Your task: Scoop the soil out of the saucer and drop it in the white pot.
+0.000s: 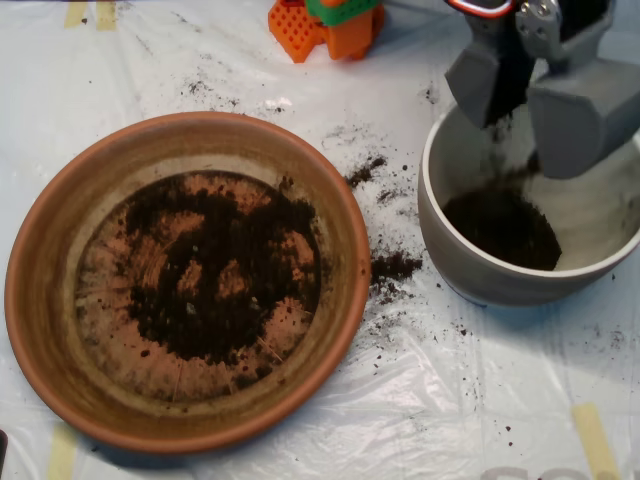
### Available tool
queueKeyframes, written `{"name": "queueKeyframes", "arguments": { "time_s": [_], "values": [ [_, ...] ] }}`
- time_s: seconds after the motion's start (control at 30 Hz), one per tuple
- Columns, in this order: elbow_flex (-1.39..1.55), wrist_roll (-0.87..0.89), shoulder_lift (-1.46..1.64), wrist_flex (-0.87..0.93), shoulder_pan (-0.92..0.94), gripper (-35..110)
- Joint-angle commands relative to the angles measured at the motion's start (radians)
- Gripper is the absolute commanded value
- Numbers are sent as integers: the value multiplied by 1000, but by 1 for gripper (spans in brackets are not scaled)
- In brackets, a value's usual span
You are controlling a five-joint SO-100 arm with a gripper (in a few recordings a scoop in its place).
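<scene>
White plastic sheeting (420,400) is spread over the surface, dotted with spilled crumbs and taped down with yellowish strips, and an orange and green block (325,25) is seen at the upper edge of the frame. At the left, the terracotta saucer (60,330) is placed, with the soil (215,270) smeared thinly across its flat bottom. At the right, the white pot (450,250) is set near the saucer and holds a dark heap of soil, while the grey claw (528,105) is held above its upper rim with its two shells parted and soil falling between them.
</scene>
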Motion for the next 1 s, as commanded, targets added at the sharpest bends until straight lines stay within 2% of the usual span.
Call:
{"name": "queueKeyframes", "arguments": {
  "time_s": [0.0,0.53,0.8,0.97],
  "values": [
    [-74,0,46,20,-20,32],
    [-109,38,81,31,41,32],
    [-107,69,172,66,275,35],
    [48,80,227,-46,532,35]
  ]
}}
